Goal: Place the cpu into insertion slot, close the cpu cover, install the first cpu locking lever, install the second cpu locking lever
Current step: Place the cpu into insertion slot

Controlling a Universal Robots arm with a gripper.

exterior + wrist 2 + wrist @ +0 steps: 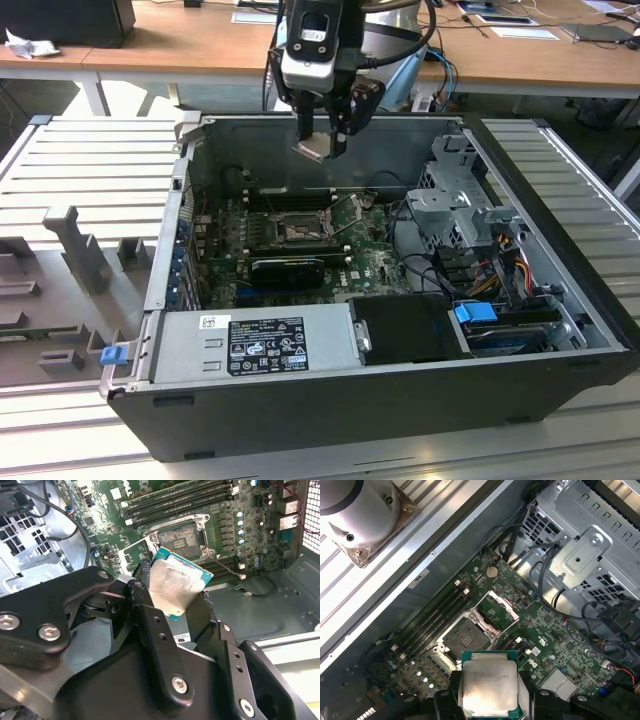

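exterior view: cpu [312,149] tilted in pincer [322,146]

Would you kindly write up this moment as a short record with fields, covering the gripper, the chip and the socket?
gripper: black-fingered, shut on the cpu, above the open dark-grey computer case
cpu: small square chip, silvery-grey metal top, held clear of the green board
insertion slot: square silver-framed socket, empty
cpu cover: thin metal frame plate, swung open beside the socket
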